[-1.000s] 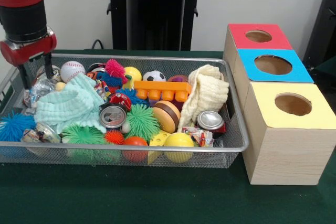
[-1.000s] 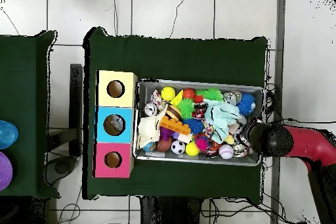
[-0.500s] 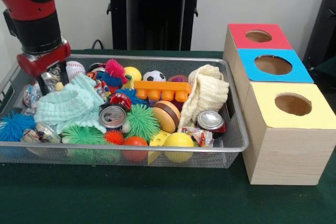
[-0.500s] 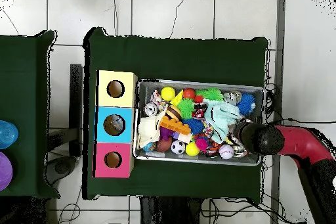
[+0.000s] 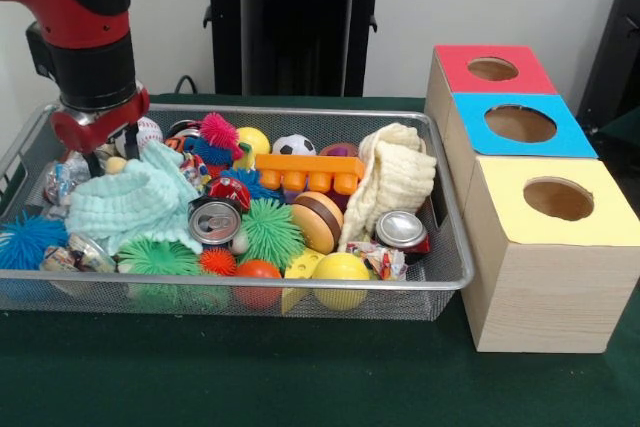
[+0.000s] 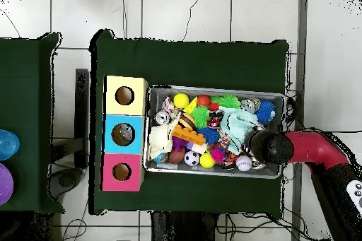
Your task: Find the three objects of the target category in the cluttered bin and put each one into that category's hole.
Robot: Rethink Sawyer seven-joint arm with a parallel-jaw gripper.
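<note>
**Gripper low over bin's far-left corner, jaws open**

I see the cluttered bin (image 5: 440, 277) left of the three boxes (image 5: 540, 247). The gripper (image 5: 105, 152) sits low among clutter beside the mint cloth (image 5: 125, 202); it's parted, not clamped.

One clear packet (image 5: 62, 179) lies just left of that cloth, crumpled, no clear long axis or heading.

Risk, my read: cloth or baseball (image 5: 140, 130) snagging, since both crowd the packet.

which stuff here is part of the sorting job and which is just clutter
Part of the job:
- wire-mesh bin
- crinkly packet at the bin's left end
- crinkly packet at the front left
- crinkly packet by the front right
- red box, blue box, yellow box
- tool

Just clutter:
- mint cloth
- cream cloth
- cans
- baseball
- spiky balls
</note>
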